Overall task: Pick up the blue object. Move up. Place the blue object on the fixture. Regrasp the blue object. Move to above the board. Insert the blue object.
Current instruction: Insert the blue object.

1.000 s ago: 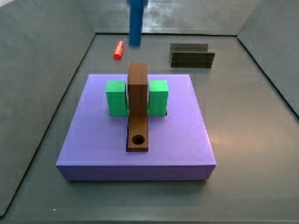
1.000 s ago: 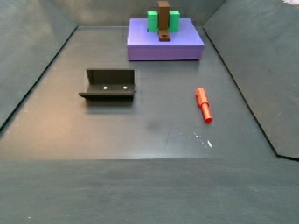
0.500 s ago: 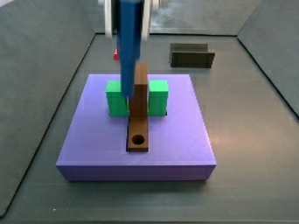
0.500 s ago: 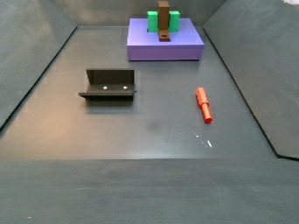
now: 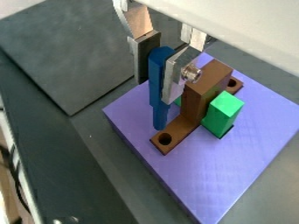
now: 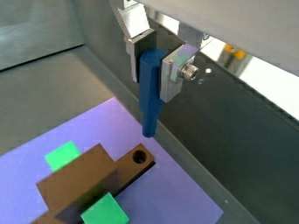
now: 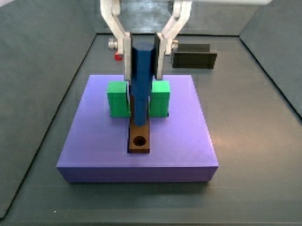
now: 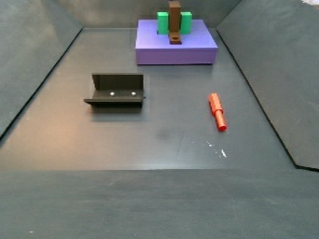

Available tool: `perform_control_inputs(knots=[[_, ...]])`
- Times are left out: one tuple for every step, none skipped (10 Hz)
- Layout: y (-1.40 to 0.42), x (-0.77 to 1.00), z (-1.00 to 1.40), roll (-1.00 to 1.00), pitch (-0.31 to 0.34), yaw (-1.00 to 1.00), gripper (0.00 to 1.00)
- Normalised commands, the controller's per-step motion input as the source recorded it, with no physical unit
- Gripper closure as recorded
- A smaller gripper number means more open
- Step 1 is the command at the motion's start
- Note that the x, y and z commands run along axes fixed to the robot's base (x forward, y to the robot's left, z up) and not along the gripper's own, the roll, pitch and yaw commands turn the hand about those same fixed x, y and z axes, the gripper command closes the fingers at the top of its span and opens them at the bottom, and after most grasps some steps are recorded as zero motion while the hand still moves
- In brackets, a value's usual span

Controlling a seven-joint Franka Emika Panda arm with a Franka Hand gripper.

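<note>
- Gripping the blue object [image 5: 158, 87], the gripper [image 5: 156, 54] hangs over the board [image 5: 251, 175] in a wrist view; its silver fingers [image 5: 176, 72] are closed on the peg's upper part, and the peg stands upright with its lower end above the holed end of the brown bar [image 5: 191, 109]. A green block [image 5: 222, 115] sits against the bar's far flank.
- From the wrist view at a different angle, the gripper [image 6: 152, 54] again pinches the blue object [image 6: 151, 92] near its top, one finger [image 6: 179, 72] flat against its side. The peg's free tip hangs close to the round hole [image 6: 140, 157] in the brown bar [image 6: 87, 182], apart from it. Two green blocks [image 6: 62, 156] flank the bar on the board [image 6: 163, 192].
- Seen from a side view, the gripper [image 7: 143, 40] is above the middle of the board [image 7: 139, 146], jaws shut around the blue object [image 7: 141, 78], which points straight down in front of the green blocks [image 7: 117, 99] and over the brown bar [image 7: 140, 132]. Behind, the fixture [image 7: 195, 57] stands on the floor; a red peg [image 7: 119, 55] shows beside a finger.
- Across the cell, a side view shows no gripper. The fixture [image 8: 116, 91] stands alone mid-floor, the red peg [image 8: 218, 112] lies well apart from it, and the board [image 8: 176, 49] sits at the far end carrying its green blocks [image 8: 163, 22].
</note>
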Motion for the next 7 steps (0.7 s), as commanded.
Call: perform_control_inputs(knots=[[0.0,-0.01,0.0,0.0,-0.011,0.0,1.0],[-0.17,0.08,-0.08,0.14,-0.086,-0.03,1.0],[-0.15,0.11,-0.14,0.29,-0.196,-0.14,1.0],[-0.19,0.06,-0.08,0.43,-0.276,-0.21,1.0],[-0.19,0.02,-0.09,0.44,-0.294,-0.19,1.0],[-0.18,0.07,-0.16,0.37,-0.199,-0.15,1.0],[-0.14,0.05,-0.01,0.42,-0.061,-0.11,1.0]])
